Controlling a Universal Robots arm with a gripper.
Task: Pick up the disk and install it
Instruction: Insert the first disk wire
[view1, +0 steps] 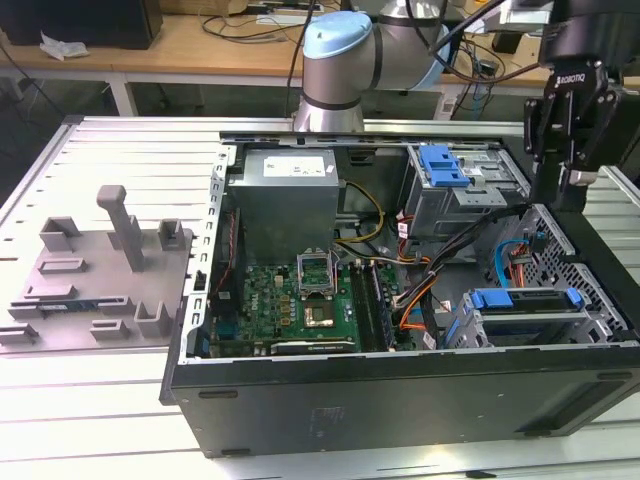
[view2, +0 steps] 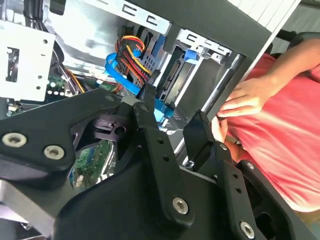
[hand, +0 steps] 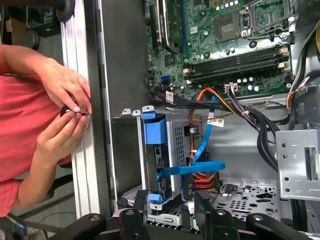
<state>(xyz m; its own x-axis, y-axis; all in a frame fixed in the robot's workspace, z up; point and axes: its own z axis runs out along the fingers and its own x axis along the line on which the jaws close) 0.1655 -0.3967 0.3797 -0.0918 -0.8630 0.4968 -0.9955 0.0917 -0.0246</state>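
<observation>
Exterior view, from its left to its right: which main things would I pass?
Grey fixture plate with upright blocks → grey power-supply box → metal drive cage with blue latch → gripper.

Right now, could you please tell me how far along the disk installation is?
Looks done: the disk sits inside the computer case, at the exterior view's right. In hand: nothing; the gripper hangs open and empty above it. Left: possibly only latching, which I cannot confirm.

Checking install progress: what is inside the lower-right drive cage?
The disk, told by its blue rail, sits in the drive cage; the cage's metal hides most of its body. The tool is open, empty.
</observation>
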